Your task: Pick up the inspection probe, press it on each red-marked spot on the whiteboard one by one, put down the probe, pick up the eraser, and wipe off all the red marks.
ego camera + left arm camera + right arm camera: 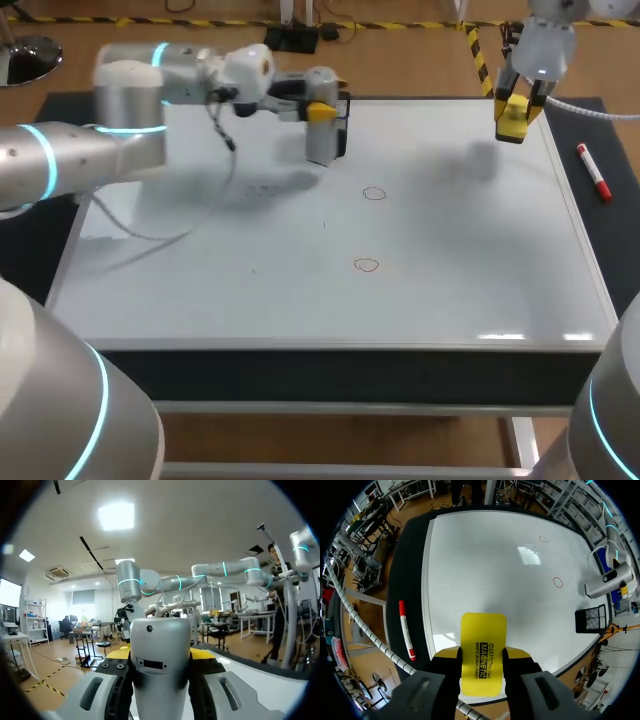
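Observation:
My left gripper (320, 111) is shut on the silver inspection probe (321, 140), holding it upright over the far side of the whiteboard (450, 290). In the left wrist view the probe (160, 660) fills the gap between the fingers. My right gripper (516, 122) hangs above the board's far right corner, shut on the yellow eraser (482, 652). Two small red circles mark the board, one (374, 194) near the middle and one (366, 265) nearer the front. The right wrist view shows both marks (558, 582) (543, 539) ahead of the eraser.
A black mesh holder (343, 125) stands just behind the probe at the board's far edge. A red marker pen (593, 172) lies on the dark table strip right of the board, and in the right wrist view the pen (406, 630) lies beside the eraser.

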You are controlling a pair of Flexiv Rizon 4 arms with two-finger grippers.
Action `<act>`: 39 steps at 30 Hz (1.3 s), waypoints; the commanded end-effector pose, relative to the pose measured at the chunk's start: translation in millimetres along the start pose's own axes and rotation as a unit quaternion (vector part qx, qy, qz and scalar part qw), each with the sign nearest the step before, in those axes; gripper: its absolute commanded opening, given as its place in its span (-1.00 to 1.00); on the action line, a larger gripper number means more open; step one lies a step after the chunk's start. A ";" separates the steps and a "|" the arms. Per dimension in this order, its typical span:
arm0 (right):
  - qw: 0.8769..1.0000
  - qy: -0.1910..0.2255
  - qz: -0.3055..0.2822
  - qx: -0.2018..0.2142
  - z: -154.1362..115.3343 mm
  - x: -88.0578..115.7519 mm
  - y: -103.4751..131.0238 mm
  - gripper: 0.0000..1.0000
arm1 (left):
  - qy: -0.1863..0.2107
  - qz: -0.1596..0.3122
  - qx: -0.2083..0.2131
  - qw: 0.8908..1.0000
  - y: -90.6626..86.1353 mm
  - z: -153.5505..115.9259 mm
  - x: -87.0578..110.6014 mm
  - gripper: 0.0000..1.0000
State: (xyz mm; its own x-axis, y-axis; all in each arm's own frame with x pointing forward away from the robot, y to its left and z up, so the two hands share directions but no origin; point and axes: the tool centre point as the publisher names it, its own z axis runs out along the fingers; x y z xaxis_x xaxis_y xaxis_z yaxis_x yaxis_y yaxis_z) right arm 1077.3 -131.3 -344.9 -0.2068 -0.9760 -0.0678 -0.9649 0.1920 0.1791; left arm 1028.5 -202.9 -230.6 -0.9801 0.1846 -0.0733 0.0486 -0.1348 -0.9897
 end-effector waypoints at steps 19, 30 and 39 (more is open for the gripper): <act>1.000 0.002 -0.001 -0.001 -1.3 0.4 -1.6 -1.00 | -0.219 -0.004 -0.039 0.975 -39.9 -165.0 87.5 -1.00; 1.000 0.013 -0.016 0.000 0.3 -4.5 5.1 -1.00 | -0.219 -0.004 -0.039 0.975 -39.9 -165.0 87.5 -1.00; 0.988 0.049 -0.148 0.002 19.9 -55.9 82.1 -1.00 | -0.219 -0.004 -0.039 0.975 -39.9 -165.0 87.5 -1.00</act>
State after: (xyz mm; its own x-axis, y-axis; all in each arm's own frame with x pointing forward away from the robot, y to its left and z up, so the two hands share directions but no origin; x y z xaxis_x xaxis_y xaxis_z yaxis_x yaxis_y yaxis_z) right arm 1034.6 -72.8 -349.4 0.0605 -0.9954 -0.0740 -0.9740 -0.0751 0.2138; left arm 975.7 -19.7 -219.7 -0.9795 -0.2000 -0.0235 0.0356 -0.0572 -0.9977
